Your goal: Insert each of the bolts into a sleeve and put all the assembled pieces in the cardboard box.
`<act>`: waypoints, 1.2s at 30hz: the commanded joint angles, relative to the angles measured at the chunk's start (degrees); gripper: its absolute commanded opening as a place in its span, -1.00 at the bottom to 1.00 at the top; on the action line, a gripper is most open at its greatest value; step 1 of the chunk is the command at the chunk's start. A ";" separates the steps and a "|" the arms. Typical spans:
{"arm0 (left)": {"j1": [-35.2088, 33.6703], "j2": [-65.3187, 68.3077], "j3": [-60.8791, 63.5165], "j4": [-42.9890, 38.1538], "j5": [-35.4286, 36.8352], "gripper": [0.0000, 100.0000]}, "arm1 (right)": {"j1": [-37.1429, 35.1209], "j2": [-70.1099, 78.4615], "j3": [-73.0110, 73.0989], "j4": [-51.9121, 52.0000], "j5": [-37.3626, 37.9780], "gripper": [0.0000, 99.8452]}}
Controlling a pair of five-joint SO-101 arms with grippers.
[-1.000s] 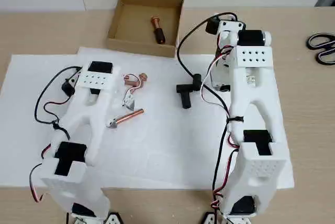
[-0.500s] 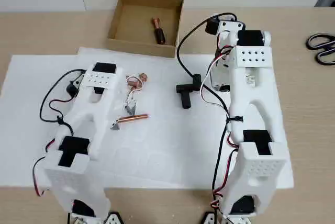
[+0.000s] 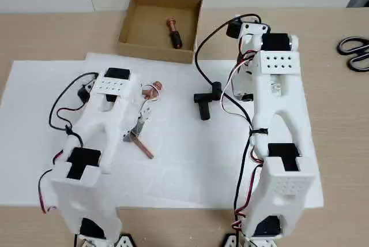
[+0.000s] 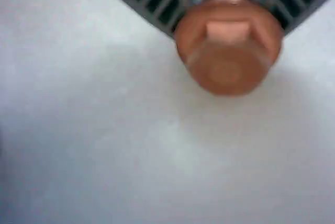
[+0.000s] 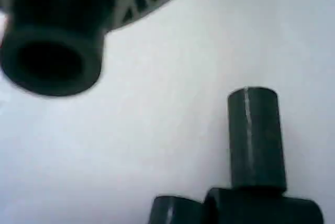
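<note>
Mating of bolt and sleeve is the step in hand, judged from what each arm carries. The left gripper (image 3: 138,127) is clamped on a copper bolt (image 4: 227,51), whose shank runs up between the ribbed jaws while its head projects past the tips, low over the white sheet (image 3: 184,166). The right gripper (image 3: 218,90) appears closed on a black sleeve (image 5: 49,62), with the open bore projecting clear of the jaw. The loose sleeves (image 5: 255,139) lie just to the left of it on the sheet. A second bolt (image 3: 152,92) lies just ahead of the left gripper. The cardboard box (image 3: 130,25) stands well beyond both grippers and already holds one assembled piece (image 3: 174,33). The next move calls for bringing the two grippers together between the arms and lining the shank up with the bore before pushing; any tilt would likely jam the entry. Both arms reach forward over the surface, wrists pitched down.
</note>
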 commanded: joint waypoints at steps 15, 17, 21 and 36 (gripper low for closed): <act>-4.04 0.35 -10.33 11.25 -56.70 -0.99 | 0.31 -4.53 1.67 0.66 0.44 -0.99; -6.77 0.44 -12.44 11.25 -56.09 -0.99 | 0.22 -4.53 3.08 0.57 0.53 -0.99; -10.99 0.44 -17.54 10.81 -56.26 -0.99 | 0.22 -4.62 4.13 0.48 0.44 -0.99; -10.73 9.85 -18.07 2.02 -62.68 -0.99 | 0.13 -4.70 4.13 0.57 0.35 -0.99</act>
